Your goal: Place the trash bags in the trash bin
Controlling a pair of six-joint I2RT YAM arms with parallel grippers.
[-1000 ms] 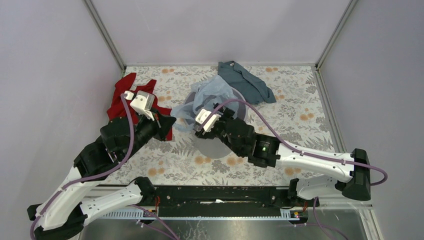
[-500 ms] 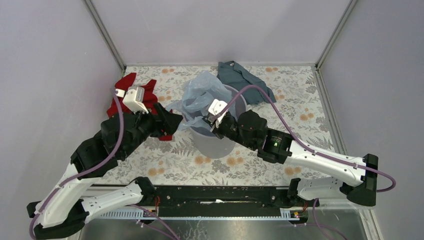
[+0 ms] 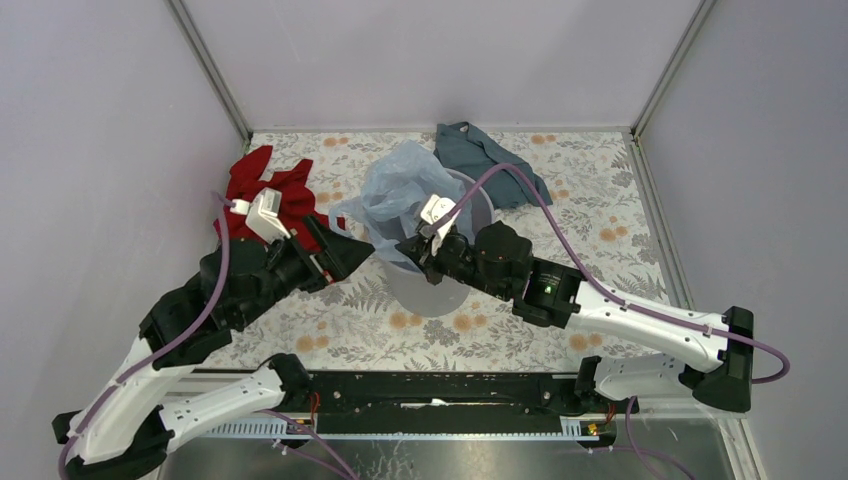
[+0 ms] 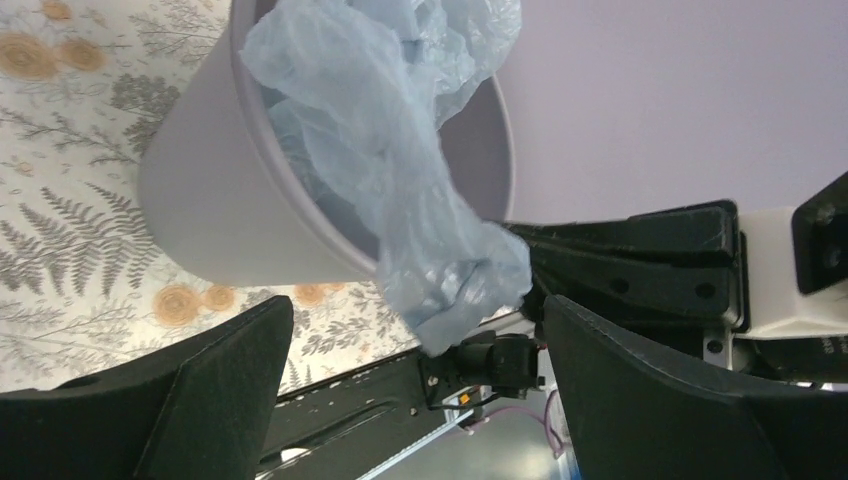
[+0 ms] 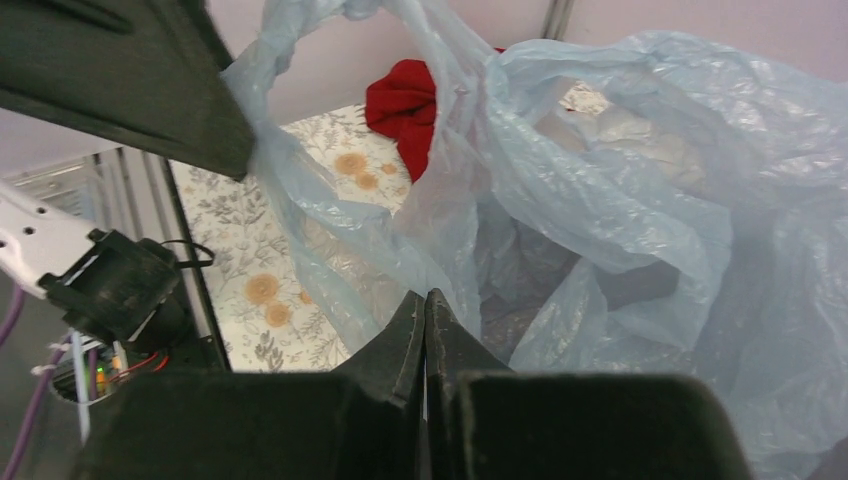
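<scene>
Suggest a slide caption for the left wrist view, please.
Bag drapes over the bin rim, ahead of the open left gripper.

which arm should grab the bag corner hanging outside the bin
Probably left: left gripper has open jaws straddling the trash bag corner outside the trash bin; right gripper looks shut on it.

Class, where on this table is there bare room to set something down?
Crowded: the centre, where the pale blue plastic bag drapes the round light grey plastic bin. Free: the floral tabletop right of the dark teal-grey cloth, and the strip in front of the bin.
</scene>
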